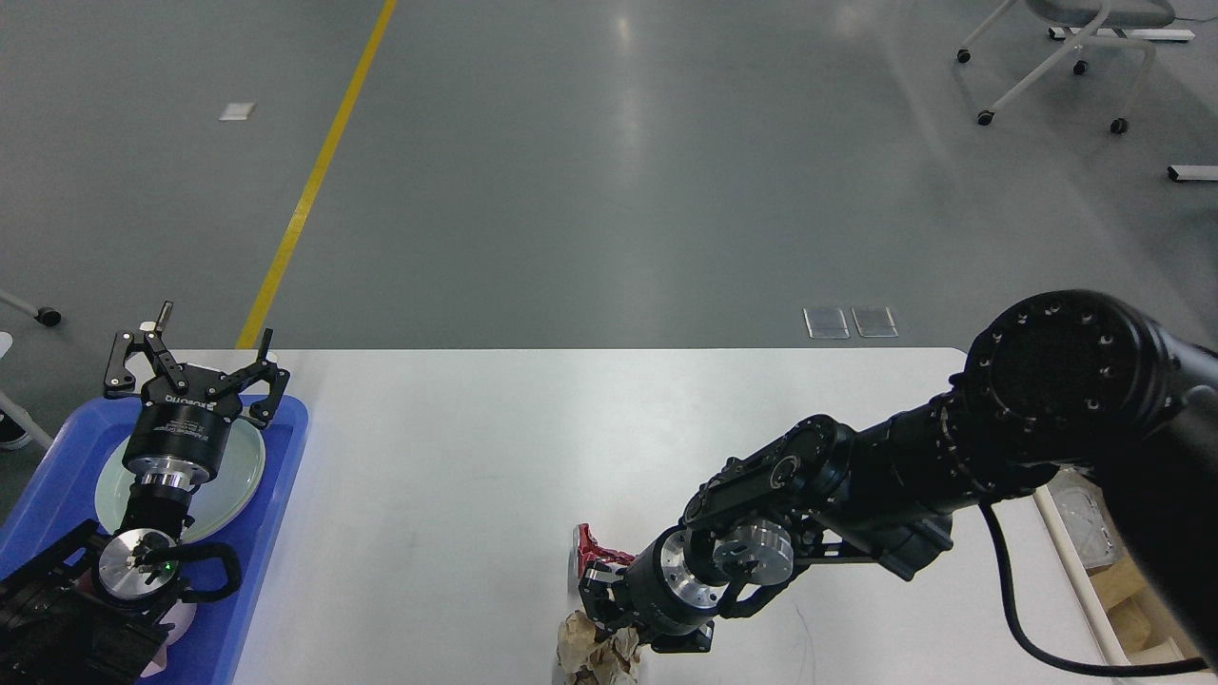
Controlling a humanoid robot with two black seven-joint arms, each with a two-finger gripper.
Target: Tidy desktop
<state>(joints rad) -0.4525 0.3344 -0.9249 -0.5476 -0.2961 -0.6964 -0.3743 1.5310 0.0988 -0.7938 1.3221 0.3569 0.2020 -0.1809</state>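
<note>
The white desktop [571, 428] fills the lower half of the head view. A crumpled brown paper ball [592, 656] is over its front edge, with a red wrapper [592, 548] just behind it. My right gripper [609, 618] points down and left, closed on the paper ball and lifting it. Its dark fingers run together with the wrist. My left gripper [195, 366] stands open over the blue tray [276, 495], holding nothing.
A pale green plate [243, 466] lies in the blue tray at the left edge. A cream-white bin [1070, 566] with clear plastic and brown scraps stands off the table's right end. An office chair [1066, 57] is far back on the grey floor.
</note>
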